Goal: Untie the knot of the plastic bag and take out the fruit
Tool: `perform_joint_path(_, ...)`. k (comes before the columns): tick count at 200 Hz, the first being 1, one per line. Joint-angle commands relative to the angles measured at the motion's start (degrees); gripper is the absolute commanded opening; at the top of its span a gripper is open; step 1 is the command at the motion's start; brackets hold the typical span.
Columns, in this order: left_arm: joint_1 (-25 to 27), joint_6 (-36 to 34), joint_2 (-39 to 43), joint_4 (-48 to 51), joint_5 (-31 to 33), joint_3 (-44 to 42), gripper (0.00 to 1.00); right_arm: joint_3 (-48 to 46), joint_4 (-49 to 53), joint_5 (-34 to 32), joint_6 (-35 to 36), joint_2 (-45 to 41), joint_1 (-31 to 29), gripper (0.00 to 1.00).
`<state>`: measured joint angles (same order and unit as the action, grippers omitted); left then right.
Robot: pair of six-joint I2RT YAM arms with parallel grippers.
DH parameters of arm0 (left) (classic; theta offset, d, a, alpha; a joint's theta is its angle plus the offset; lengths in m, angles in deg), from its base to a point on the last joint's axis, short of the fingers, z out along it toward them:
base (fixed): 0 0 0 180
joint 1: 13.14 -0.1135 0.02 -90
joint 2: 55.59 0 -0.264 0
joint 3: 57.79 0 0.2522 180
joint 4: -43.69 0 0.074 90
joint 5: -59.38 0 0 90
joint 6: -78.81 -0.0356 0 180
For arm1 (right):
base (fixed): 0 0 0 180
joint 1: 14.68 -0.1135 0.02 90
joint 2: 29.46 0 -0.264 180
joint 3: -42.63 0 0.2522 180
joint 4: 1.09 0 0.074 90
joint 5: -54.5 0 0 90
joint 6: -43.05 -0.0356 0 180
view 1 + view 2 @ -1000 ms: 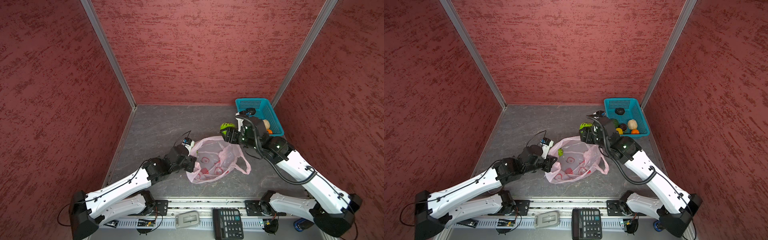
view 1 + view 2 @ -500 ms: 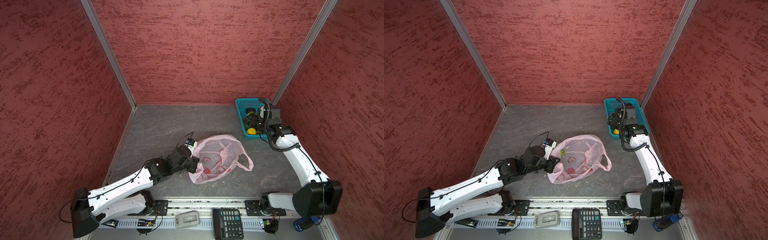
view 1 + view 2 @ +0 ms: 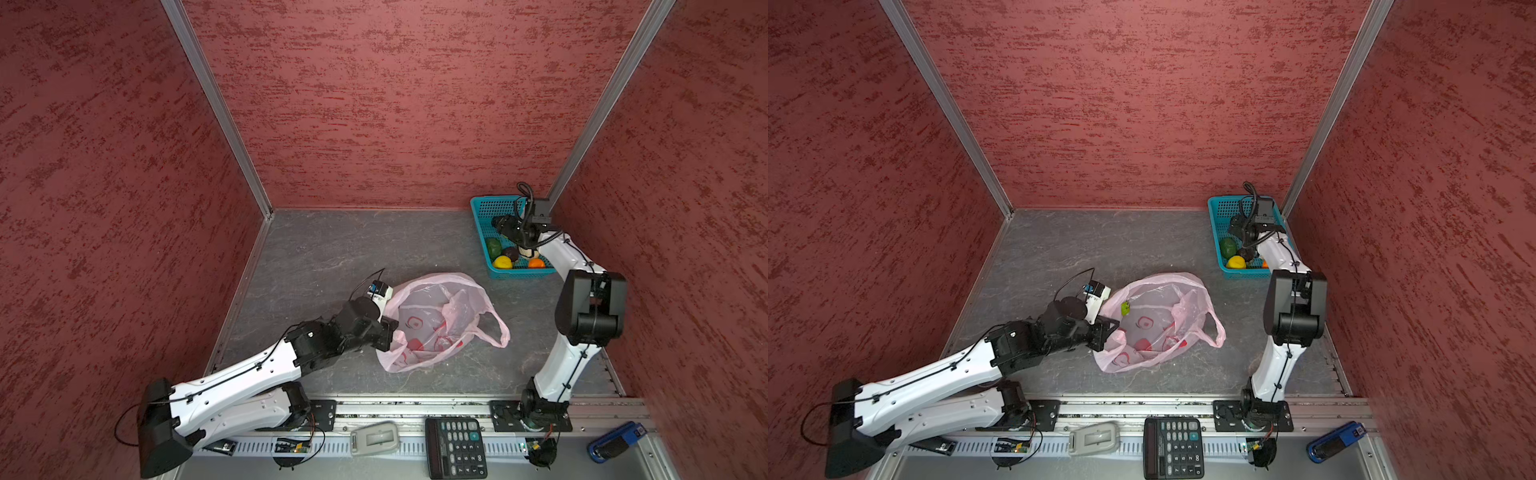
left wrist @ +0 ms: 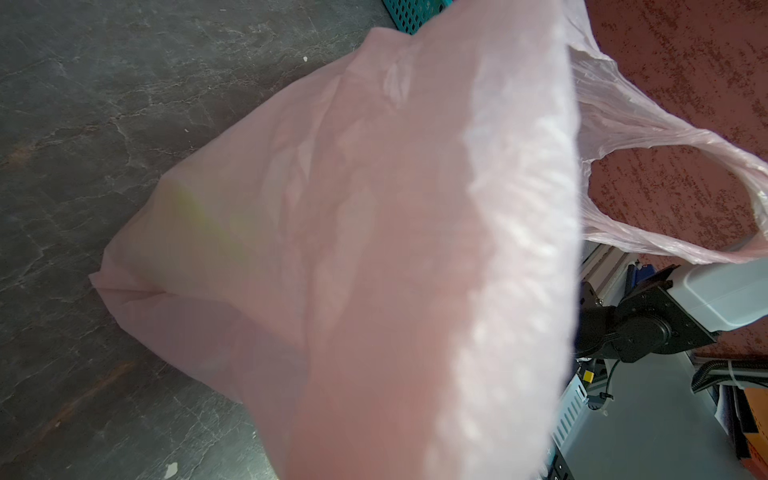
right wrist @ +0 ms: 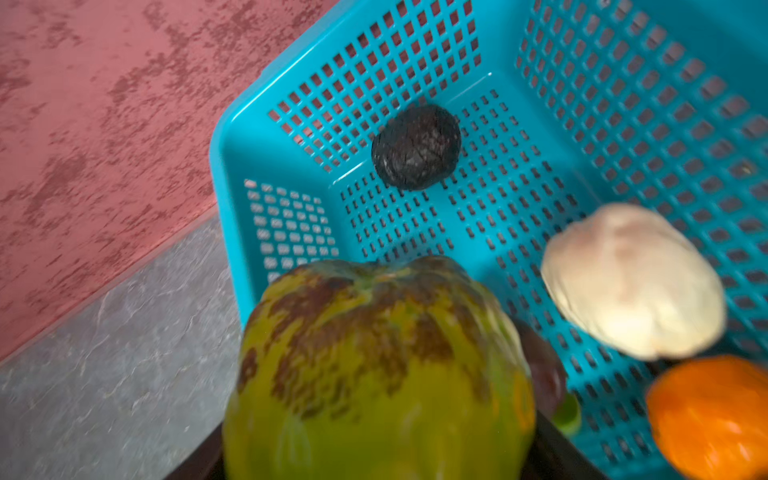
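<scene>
Since one second ago, the right arm has swung from the mouth of the thin translucent pale-pink plastic bag to the far right corner. The right gripper is now over the teal perforated plastic basket. Its jaws stand wide but are closed on a roundish green-and-brown mottled fruit, which fills the near field of the right wrist view; it is held above the basket floor, near the basket's corner. Lying in the basket below and beyond it are a wrinkled dark brown-black fruit, a cream-white fruit and an orange fruit. In both top views a dark green fruit and a yellow fruit lie in the basket's near half. The left gripper is fully closed, pinching the left rim of the plastic bag, so the film is drawn up across the left wrist view. The bag lies on the grey stone-patterned tabletop, mouth open, well apart from the right gripper. One handle loop lies flat on the bag's right side. A small bright green piece shows inside the bag, just beside the left gripper.
</scene>
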<state>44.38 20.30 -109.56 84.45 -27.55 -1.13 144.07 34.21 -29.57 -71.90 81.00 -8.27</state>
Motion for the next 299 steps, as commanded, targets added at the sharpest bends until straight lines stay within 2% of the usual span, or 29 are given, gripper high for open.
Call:
perform_joint_path(1,0.7,0.8,0.8,0.3,0.4,-0.1,0.00,4.7,-0.9,-0.8,1.0,4.1,0.8,0.55)
perform_joint_path(50,1.2,1.0,0.8,1.3,1.0,0.4,0.00,9.8,1.6,-3.2,1.8,10.3,1.4,0.57)
perform_joint_path(76,1.2,0.7,0.7,1.8,1.1,0.9,0.00,11.9,4.2,-5.0,2.1,11.5,1.5,0.67)
perform_joint_path(97,1.2,0.6,0.6,2.1,1.0,1.0,0.00,12.4,5.2,-5.4,2.5,11.4,1.5,0.77)
perform_joint_path(118,1.2,0.5,0.5,1.8,0.8,0.9,0.00,12.6,6.2,-5.6,3.0,11.0,1.5,0.82)
perform_joint_path(191,1.1,-0.1,0.1,0.6,0.0,0.6,0.00,10.0,7.0,-4.8,4.4,7.2,1.4,0.89)
perform_joint_path(223,1.1,-0.7,-0.5,0.0,-0.1,0.9,0.00,4.4,5.5,-2.2,4.1,1.2,1.0,0.89)
perform_joint_path(253,1.2,-0.9,-1.2,-0.9,-0.4,1.0,0.00,-1.8,6.5,0.9,4.6,-8.4,-0.8,0.89)
perform_joint_path(299,1.1,-2.2,-2.7,-2.0,-0.8,1.9,0.00,-8.3,15.2,6.2,5.2,-23.7,-6.0,0.89)
